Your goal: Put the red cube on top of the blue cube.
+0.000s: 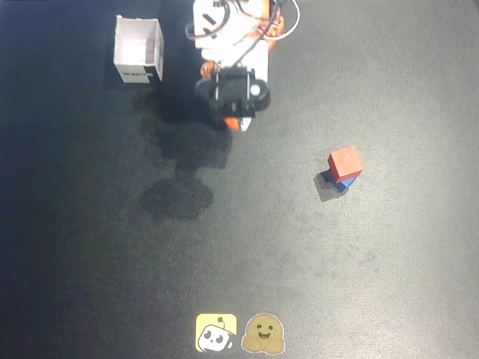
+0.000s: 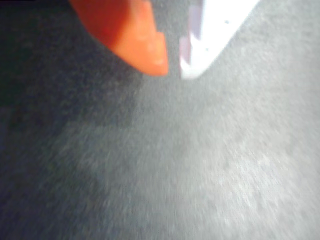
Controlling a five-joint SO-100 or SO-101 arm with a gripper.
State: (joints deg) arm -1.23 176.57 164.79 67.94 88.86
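Note:
In the overhead view the red cube (image 1: pixel 345 161) sits on top of the blue cube (image 1: pixel 339 182) at the right of the mat, slightly turned so a blue edge shows beneath it. The arm is folded back near the top centre, far to the left of the stack, with my gripper (image 1: pixel 236 123) pointing down at the mat. The wrist view shows an orange finger (image 2: pixel 135 40) and a white finger (image 2: pixel 210 40). Their tips nearly meet at my gripper (image 2: pixel 174 73), with nothing between them and only bare mat below. Neither cube appears in the wrist view.
A white open box (image 1: pixel 138 49) stands at the top left beside the arm's base (image 1: pixel 232 22). Two stickers, a yellow one (image 1: pixel 216 333) and a smiling face (image 1: pixel 263 334), lie at the mat's bottom edge.

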